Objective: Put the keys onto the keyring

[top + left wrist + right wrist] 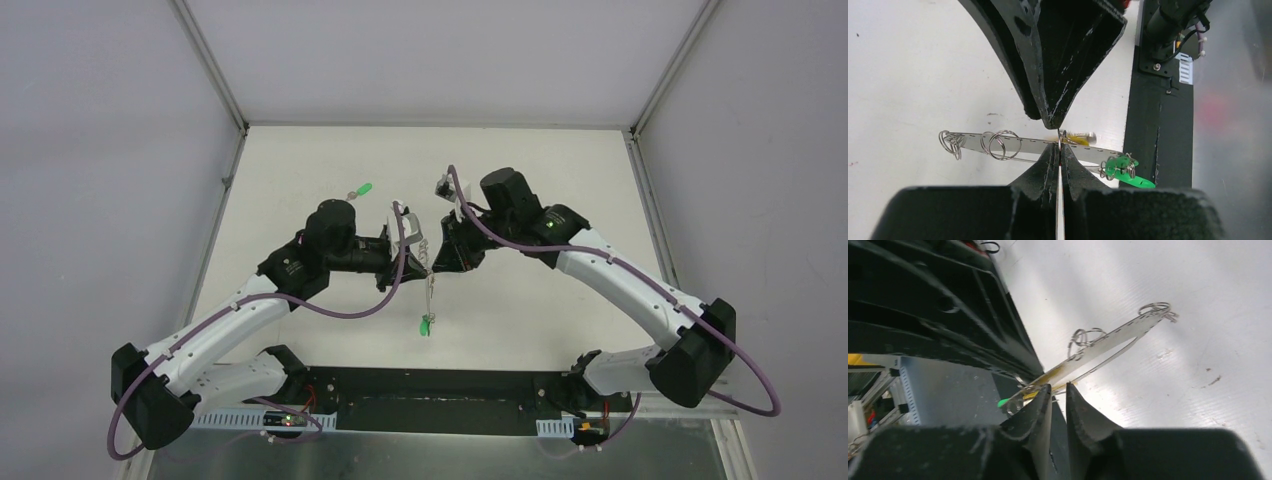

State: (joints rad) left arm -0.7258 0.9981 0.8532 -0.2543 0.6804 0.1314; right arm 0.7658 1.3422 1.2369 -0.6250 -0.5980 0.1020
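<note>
left gripper (1059, 148) pinches the keyring (970, 139) tight; right gripper (1059, 390) gapes a tiny bit, holding nothing. keep steady near the yellow key (1079, 139).

Left arm (225, 325) and right arm (625, 280): white shells, black joints, looping purple cables (345, 313). Black wedge-shaped fingers (1040, 170), scuffed white at edges.

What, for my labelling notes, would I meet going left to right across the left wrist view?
Going rightward: small wire rings → larger split rings → left gripper → yellow key → green key.
</note>
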